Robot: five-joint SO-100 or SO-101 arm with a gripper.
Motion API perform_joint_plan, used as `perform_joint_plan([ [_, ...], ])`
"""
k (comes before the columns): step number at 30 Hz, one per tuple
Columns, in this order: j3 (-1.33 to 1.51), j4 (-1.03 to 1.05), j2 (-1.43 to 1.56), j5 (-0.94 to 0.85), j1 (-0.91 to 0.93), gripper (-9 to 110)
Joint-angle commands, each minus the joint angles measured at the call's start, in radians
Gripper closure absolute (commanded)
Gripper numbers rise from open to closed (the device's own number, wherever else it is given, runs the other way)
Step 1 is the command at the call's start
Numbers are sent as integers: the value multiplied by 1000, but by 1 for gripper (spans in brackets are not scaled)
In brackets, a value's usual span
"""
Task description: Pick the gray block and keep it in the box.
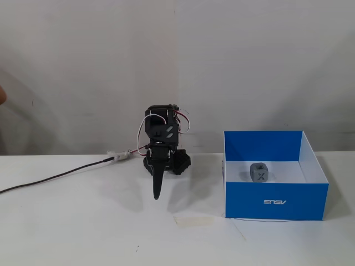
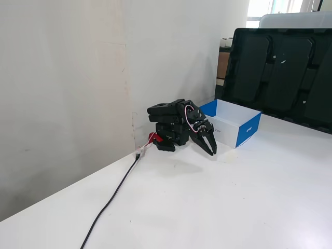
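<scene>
The gray block (image 1: 259,172) sits inside the blue box (image 1: 275,201) on its white floor, near the middle, with an X mark facing the camera. The box stands on the white table to the right of the arm; in a fixed view (image 2: 248,134) its walls hide the block. My gripper (image 1: 157,195) hangs folded down in front of the arm's base, left of the box and apart from it. Its jaws look shut and empty, tips just above the table. It also shows in a fixed view (image 2: 212,152).
A black cable (image 1: 55,177) runs left from the arm's base across the table. A strip of pale tape (image 1: 193,220) lies in front of the arm. A large black panel (image 2: 280,72) stands behind the box. A wall backs the table.
</scene>
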Motion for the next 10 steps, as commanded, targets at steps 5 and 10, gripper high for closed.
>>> perform_joint_plan([
  [5, 9, -15, 172, -5, 14, 101],
  [10, 9, -15, 172, -5, 14, 101],
])
